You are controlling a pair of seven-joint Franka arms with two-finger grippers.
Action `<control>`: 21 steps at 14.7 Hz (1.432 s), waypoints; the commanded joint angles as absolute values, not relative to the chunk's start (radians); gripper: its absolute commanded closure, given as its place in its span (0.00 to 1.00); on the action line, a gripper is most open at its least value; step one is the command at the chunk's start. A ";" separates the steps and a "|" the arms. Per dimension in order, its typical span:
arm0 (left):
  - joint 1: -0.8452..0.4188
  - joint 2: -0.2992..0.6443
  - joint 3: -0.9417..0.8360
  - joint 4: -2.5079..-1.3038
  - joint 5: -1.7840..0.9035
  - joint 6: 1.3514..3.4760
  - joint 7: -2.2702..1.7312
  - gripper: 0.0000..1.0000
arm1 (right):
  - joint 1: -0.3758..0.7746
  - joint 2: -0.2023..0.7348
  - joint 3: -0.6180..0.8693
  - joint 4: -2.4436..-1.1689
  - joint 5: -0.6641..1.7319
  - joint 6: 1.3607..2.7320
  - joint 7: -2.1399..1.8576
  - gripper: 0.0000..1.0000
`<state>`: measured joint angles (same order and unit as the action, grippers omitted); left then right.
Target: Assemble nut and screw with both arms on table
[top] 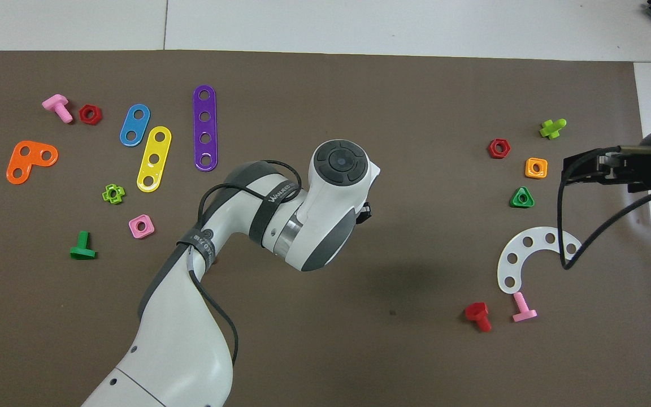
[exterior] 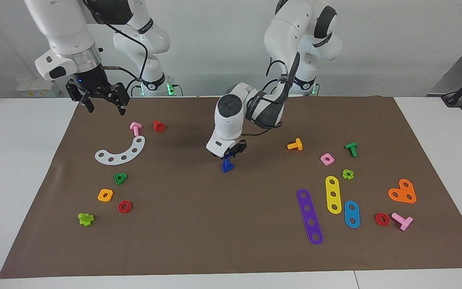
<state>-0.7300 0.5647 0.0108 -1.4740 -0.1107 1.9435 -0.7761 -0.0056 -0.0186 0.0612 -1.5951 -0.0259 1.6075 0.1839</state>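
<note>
Left gripper (exterior: 231, 154) down at mid-surface, fingers pinching the screw (exterior: 227, 165) (triangular head resting on the mat (exterior: 231, 241)), while the right gripper (exterior: 102, 98) waits, fingers spread, over the mat's right side.

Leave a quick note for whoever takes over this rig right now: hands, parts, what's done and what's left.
Left hand: shut on the dark-blue screw, low over the middle of the brown mat.
Right hand: open, empty, waiting in the air over the mat's edge at its own end.
Blue nut: not visible in either view, possibly hidden under the left arm.
Done: screw gripped.
Left: find the nut, grip it with the right hand, join it to the screw.
</note>
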 commanded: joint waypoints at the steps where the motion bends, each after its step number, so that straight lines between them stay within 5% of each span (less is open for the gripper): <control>1: -0.704 0.623 0.014 -1.373 -0.136 1.902 -0.781 1.00 | -0.028 -0.041 0.071 -1.621 -0.023 1.620 0.153 0.00; 21: -0.683 0.615 0.005 -1.345 -0.152 1.948 -0.804 1.00 | -0.025 -0.041 0.071 -1.621 -0.018 1.614 0.152 0.00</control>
<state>-0.6779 0.6093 -0.0020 -1.3479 -0.1393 1.9205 -0.7978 -0.0070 -0.0186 0.0605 -1.5954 -0.0255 1.6075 0.1839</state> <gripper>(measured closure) 0.515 0.000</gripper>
